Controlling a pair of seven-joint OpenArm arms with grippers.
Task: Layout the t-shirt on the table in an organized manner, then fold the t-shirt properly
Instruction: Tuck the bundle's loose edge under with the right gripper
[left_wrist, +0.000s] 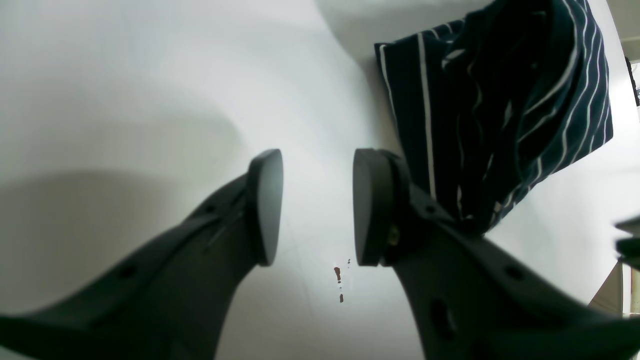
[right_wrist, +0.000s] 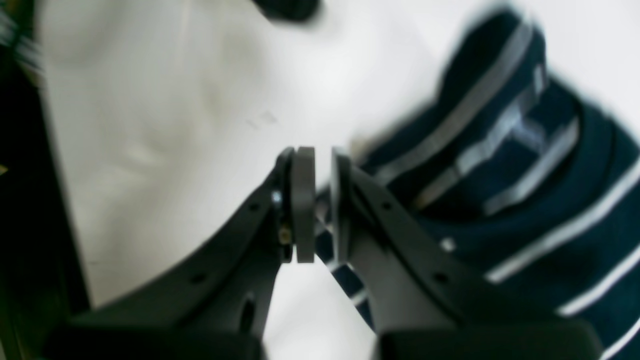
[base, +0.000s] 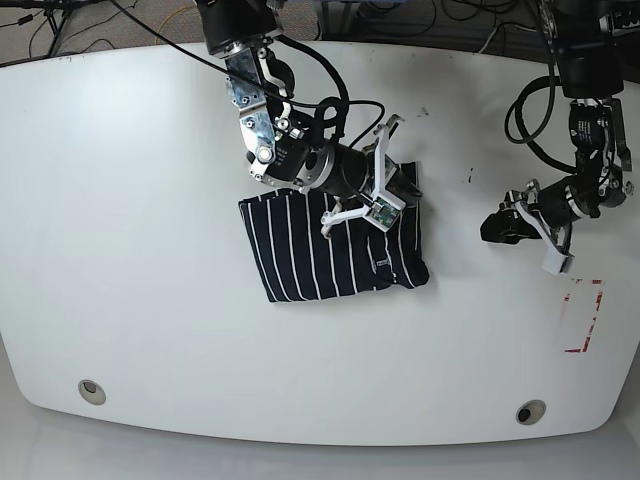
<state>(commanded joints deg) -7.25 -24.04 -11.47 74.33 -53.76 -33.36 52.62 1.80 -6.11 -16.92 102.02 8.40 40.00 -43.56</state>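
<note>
Two arms are seen: right gripper is angled low, pinching the t-shirt mid-table; left gripper is held parted, empty.

right wrist view blurred; t-shirt cut off

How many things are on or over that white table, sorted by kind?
Striped t-shirt: 1
Robot arms: 2, the left gripper and the right gripper
Metal grommet holes: 2
Red-and-white tape rectangle: 1
Total: 6
</note>
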